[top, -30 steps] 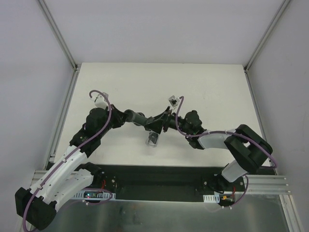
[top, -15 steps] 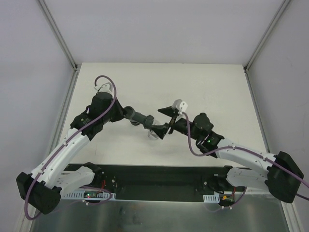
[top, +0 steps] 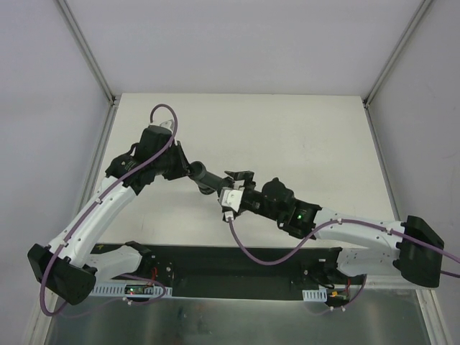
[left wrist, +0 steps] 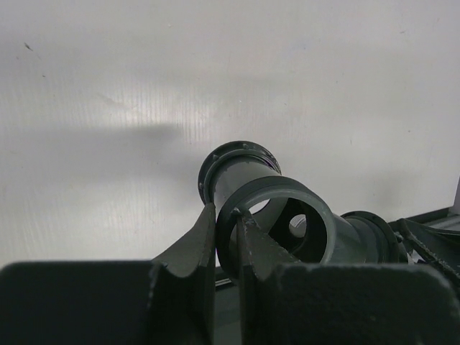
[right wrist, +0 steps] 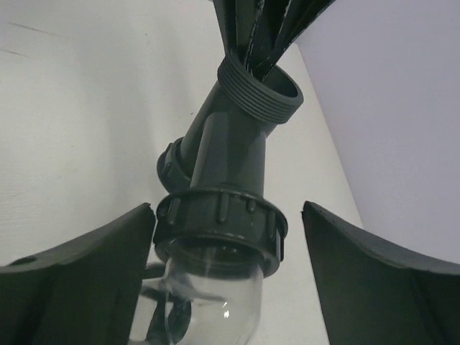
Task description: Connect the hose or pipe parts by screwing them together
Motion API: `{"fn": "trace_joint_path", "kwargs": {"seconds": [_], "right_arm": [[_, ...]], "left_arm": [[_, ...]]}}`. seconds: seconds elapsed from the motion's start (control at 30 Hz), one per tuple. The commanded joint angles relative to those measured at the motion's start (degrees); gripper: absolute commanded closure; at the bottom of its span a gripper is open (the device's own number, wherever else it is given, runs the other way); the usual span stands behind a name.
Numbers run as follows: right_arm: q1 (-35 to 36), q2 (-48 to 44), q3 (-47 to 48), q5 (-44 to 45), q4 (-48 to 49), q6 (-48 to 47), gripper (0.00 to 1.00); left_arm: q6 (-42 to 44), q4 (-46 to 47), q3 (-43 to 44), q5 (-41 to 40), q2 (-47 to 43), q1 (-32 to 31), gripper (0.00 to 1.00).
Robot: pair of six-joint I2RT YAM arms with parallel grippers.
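The dark grey branched pipe fitting (left wrist: 287, 215) hangs above the table, and my left gripper (left wrist: 228, 215) is shut on the rim of one of its sockets. In the top view the left gripper (top: 188, 171) holds the fitting (top: 205, 178) at the table's middle. From the right wrist, the fitting (right wrist: 233, 144) runs down to a ribbed nut (right wrist: 219, 223) with the clear connector (right wrist: 212, 295) seated under it. My right gripper (right wrist: 228, 206) is open, one finger on each side of the nut, the left finger close, the right finger slightly off. The right gripper (top: 228, 188) covers the connector in the top view.
The white table (top: 309, 129) stretches behind and between both arms. Grey walls with metal frame posts (top: 90, 57) stand on the left, right and back. A black base plate (top: 237, 262) runs along the near edge.
My right gripper has opened and its wrist has rolled over, turning around the connector end. The left arm has shifted the fitting slightly up and away, grip unchanged.
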Motion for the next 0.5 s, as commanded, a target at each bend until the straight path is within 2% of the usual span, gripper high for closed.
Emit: {"fn": "trace_joint_path", "kwargs": {"seconds": [0.0,0.03,0.07,0.13,0.17,0.23,0.3,0.37,0.4,0.47], "right_arm": [[0.9,2.9,4.2,3.5,1.1,-4.1,0.22],[0.9,3.5,4.4,3.7,1.6,-0.6,0.29],[0.6,4.1,4.6,3.7,2.1,3.0,0.49],[-2.0,5.3,4.6,0.5,4.5,10.5,0.61],[-3.2,5.6,4.5,-2.0,5.5,19.7,0.65],[-6.0,6.6,3.8,-6.7,9.6,28.4,0.67],[-9.8,8.2,3.7,-10.2,14.0,42.4,0.69],[-13.7,9.7,3.1,-14.8,17.6,50.8,0.71],[-14.9,11.3,2.9,-15.8,21.3,59.9,0.71],[-17.6,13.2,2.9,-19.8,24.9,67.0,0.72]], "left_arm": [[-1.4,-1.0,3.0,5.4,-0.5,0.7,1.0],[-1.4,0.5,3.0,6.3,-0.9,0.6,1.0],[-1.3,1.8,2.6,7.3,-1.5,0.7,1.0],[-1.5,5.7,-0.3,9.2,-4.3,0.7,1.0],[-2.0,9.5,-1.5,9.0,-5.4,0.7,1.0],[-2.7,12.6,-5.2,7.3,-8.8,0.7,1.0],[-3.4,16.5,-8.5,4.9,-10.9,0.7,1.0],[-3.6,22.2,-11.6,2.2,-15.0,0.6,1.0],[-3.6,24.6,-15.1,1.3,-16.6,0.5,1.0],[-3.4,28.1,-18.3,-1.0,-20.9,0.6,1.0]]}}
